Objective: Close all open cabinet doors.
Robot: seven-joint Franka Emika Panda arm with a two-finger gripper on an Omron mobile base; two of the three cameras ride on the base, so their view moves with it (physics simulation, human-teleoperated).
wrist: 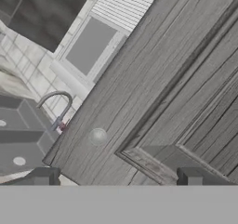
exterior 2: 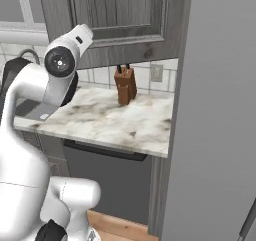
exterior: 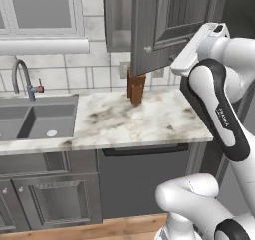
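The cabinet door (exterior: 172,22) hangs swung out from the wall cabinet above the marble counter (exterior: 124,122), its round silver knob (wrist: 97,135) low on the frame near the free edge. Nearest, the gripper (wrist: 116,175) faces the door's outer panel with its jaws spread wide and nothing between them, the fingertips (wrist: 44,176) just short of the wood. Farther back on the counter, a brown knife block (exterior: 135,87) stands below the door. To the left lie the sink (exterior: 35,122) and faucet (exterior: 22,77).

Cabinet door (exterior: 169,25) top (edge-cropped)
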